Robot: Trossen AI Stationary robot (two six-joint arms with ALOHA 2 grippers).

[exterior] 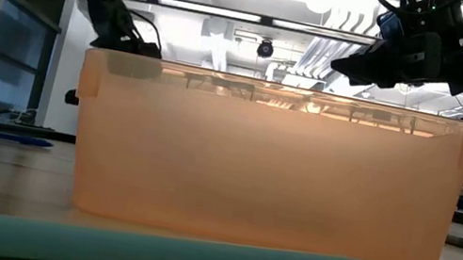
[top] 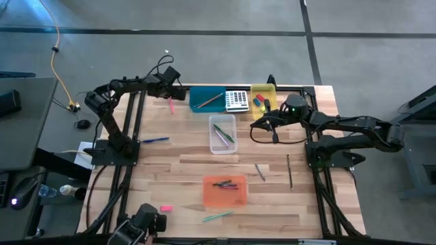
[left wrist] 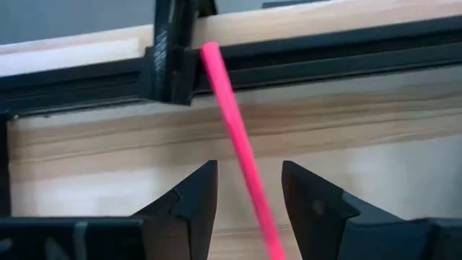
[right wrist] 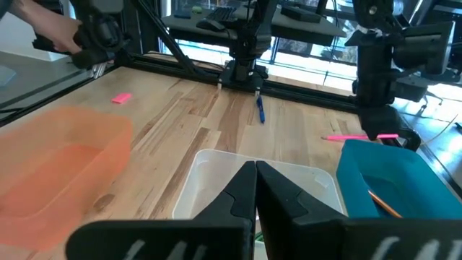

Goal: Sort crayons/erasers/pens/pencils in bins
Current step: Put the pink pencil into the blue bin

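A pink pencil [left wrist: 229,123] lies on the wood at the table's far left, just left of the teal bin [top: 208,99]; its far end reaches the black frame rail. My left gripper [left wrist: 249,165] points steeply down over it, open, one finger on each side of the pencil without touching it. My right gripper [right wrist: 255,167] is shut on nothing and hovers to the right of the clear bin [top: 223,134], which holds pens. The yellow bin [top: 263,99] holds erasers, and the orange bin [top: 225,190] holds dark crayons. A tan pencil [right wrist: 382,204] lies in the teal bin.
A calculator [top: 236,101] stands between the teal and yellow bins. Loose on the wood lie a blue pen [top: 155,140], a pink eraser [top: 165,208], a green pen [top: 218,216] near the front edge, and two thin sticks [top: 289,170] at the right.
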